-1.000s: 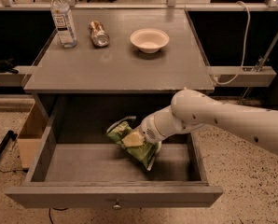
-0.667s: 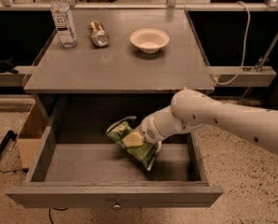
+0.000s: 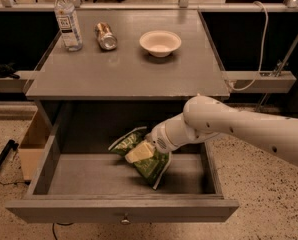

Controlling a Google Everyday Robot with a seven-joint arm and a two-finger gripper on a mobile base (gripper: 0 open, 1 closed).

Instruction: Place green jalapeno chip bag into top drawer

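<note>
My claw [image 3: 140, 153] is down inside the top drawer [image 3: 89, 178], reached in from the right with my arm [image 3: 239, 126] passing over the drawer's right wall, and it sits right against the green jalapeno chip bag [image 3: 153, 166]. Whether it is clamped on the bag or apart from it I cannot tell, because its pale tip lies across the bag's face and hides the rest. The bag is in the middle of the drawer, tilted, with its upper end toward the far left and its lower corner pointing to the near right, down at the drawer floor. I judge that slant comes from the angle of my reach, since my wrist enters from the right and above. The drawer is pulled well out toward the near side, its front panel and small round knob [image 3: 125, 219] nearest of all, which leaves the whole floor open from above, so the bag could go in without brushing the tabletop [image 3: 129, 74] overhead. Up on that tabletop, well apart from my work, a water bottle [image 3: 68, 19] stands at the far left, a crushed can [image 3: 105, 35] lies just right of it, and a white bowl [image 3: 160, 43] sits further right. With the bag already within the drawer walls, I judge the task nearly done. What remains is to let the bag lie flat and lift my claw straight up, so that I do not drag the crinkly bag back out.
</note>
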